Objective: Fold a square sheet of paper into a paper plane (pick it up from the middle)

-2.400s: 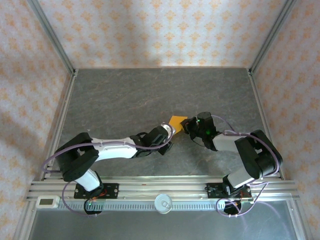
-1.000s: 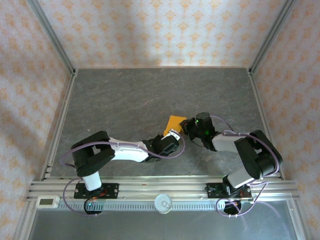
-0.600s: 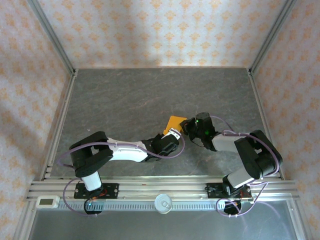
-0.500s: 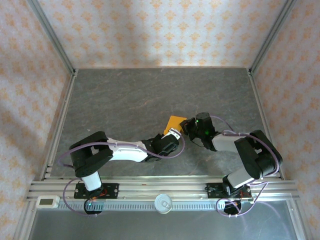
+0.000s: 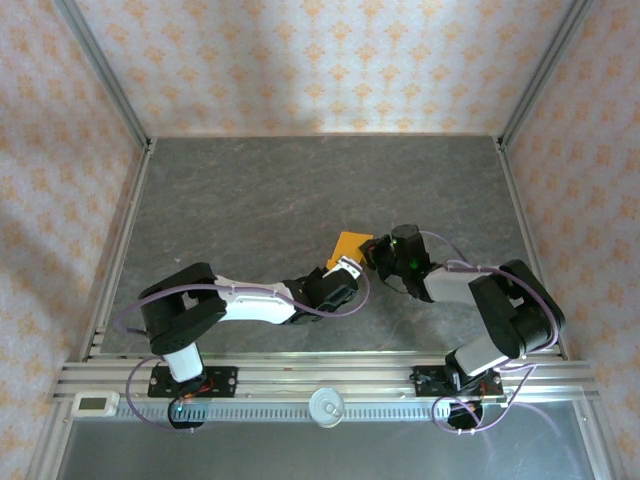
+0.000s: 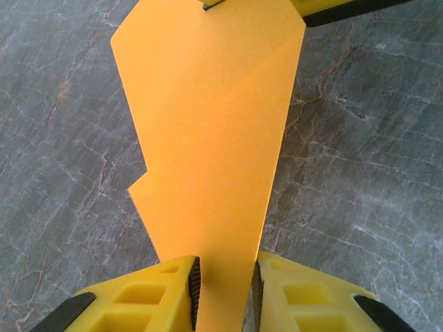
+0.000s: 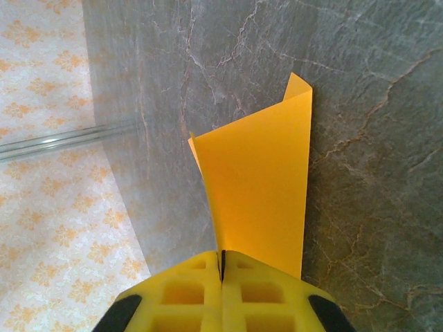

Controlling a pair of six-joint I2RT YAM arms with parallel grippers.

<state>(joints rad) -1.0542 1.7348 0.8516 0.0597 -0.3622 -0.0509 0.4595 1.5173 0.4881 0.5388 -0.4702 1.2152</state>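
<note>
Paper status: folded orange paper held above desk, spanning both arms | right fingers clenched on one end, sheet pinched in their seam | left fingers stand part open around the opposite narrow end, with a gap between the paper and the right-hand pad

Sheet between fingers, above table

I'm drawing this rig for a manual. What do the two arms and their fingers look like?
The left arm and right arm have black joints, white links and thin lilac cables looping alongside. Their fingers are bright yellow blocks with moulded recesses, black at the outer corners.
</note>
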